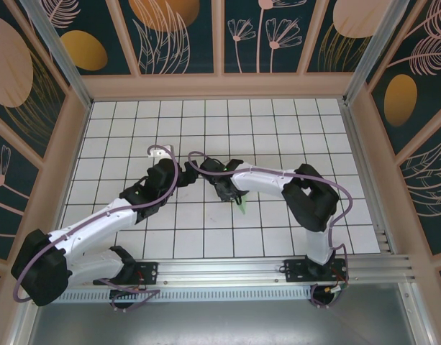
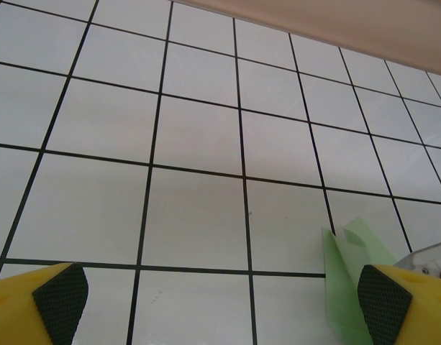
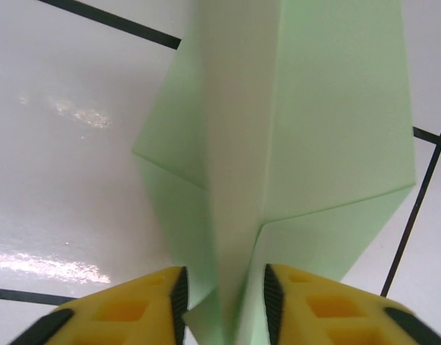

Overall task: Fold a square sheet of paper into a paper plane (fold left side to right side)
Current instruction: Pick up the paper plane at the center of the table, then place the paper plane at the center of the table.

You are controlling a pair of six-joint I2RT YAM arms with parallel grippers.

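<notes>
Closing on the one plane [image 3: 306,129] at its centre fold, the right gripper [image 3: 221,291] is still part-open; the left gripper [image 2: 221,298] holds its two fingers wide apart.

Seen from above, the plane [image 1: 243,207] is only a green sliver beside the right gripper [image 1: 231,198]. The rest is hidden under it, and the folds are too small to tell. In the right wrist view the picture's edges cut off its top and bottom, and whether the fingers [image 3: 134,309] press it is unclear. In the left wrist view a left finger [image 2: 400,309] hides part of it.
</notes>
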